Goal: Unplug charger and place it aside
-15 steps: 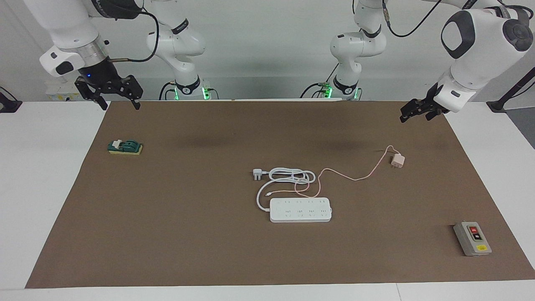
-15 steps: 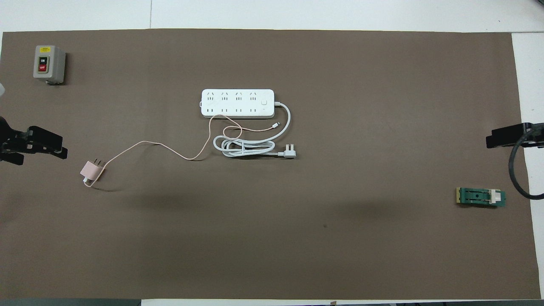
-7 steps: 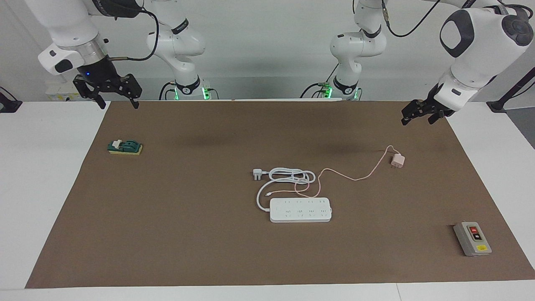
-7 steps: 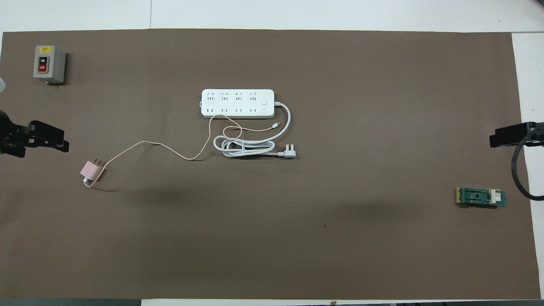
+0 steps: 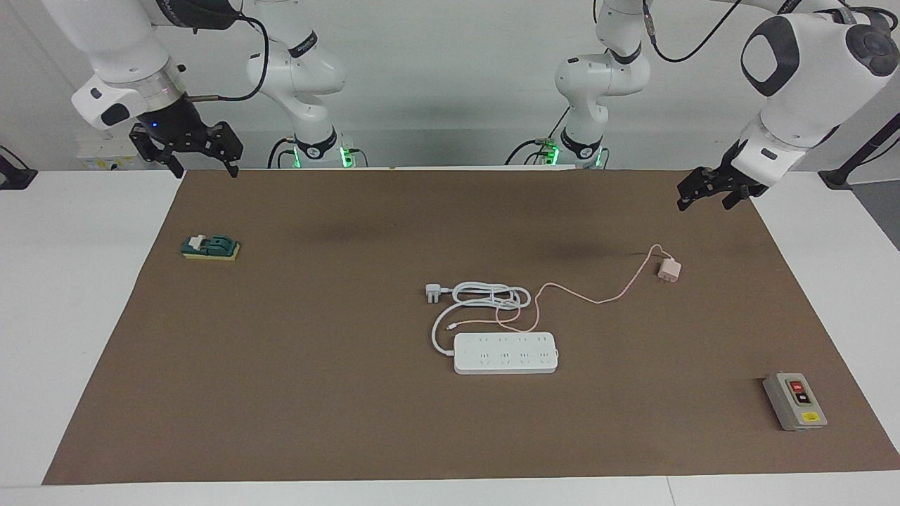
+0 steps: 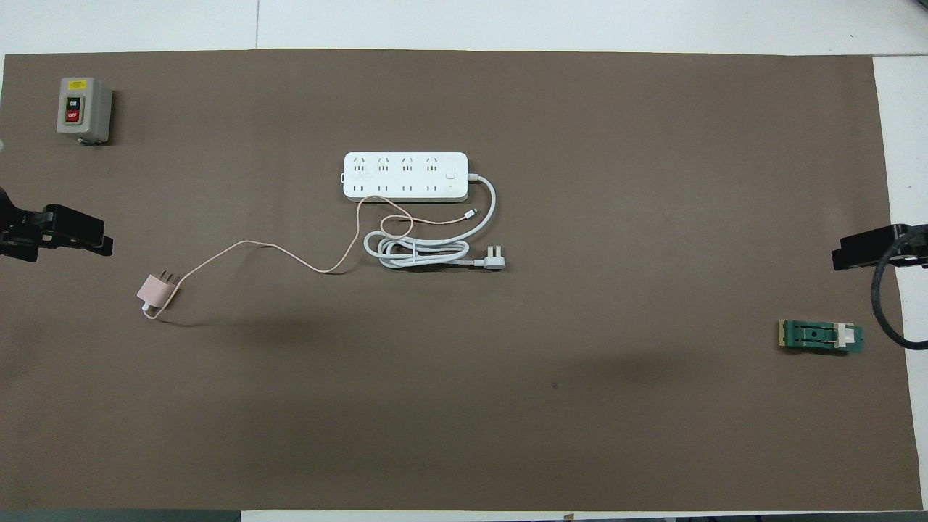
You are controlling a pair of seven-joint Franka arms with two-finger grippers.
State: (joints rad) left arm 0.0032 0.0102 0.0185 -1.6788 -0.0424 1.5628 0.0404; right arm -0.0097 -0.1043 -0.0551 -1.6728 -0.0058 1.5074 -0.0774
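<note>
The charger point(image 5: 669, 270) is a small pale pink cube that lies loose on the brown mat, toward the left arm's end; it also shows in the overhead view point(image 6: 155, 292). Its thin pink cable point(image 5: 598, 299) trails to the white power strip point(image 5: 505, 353) and ends loose beside it. No plug sits in the strip's sockets. My left gripper point(image 5: 703, 203) hangs open and empty in the air over the mat's edge near the charger. My right gripper point(image 5: 204, 172) hangs open and empty over the mat's edge at the right arm's end.
The strip's thick white cord is coiled with its grey-white three-pin plug point(image 5: 434, 293) nearer to the robots than the strip. A grey switch box point(image 5: 794, 401) stands at the left arm's end. A green block point(image 5: 211, 247) lies at the right arm's end.
Both grippers have shifted slightly in the air. The charger, the cable and the power strip have not moved.
</note>
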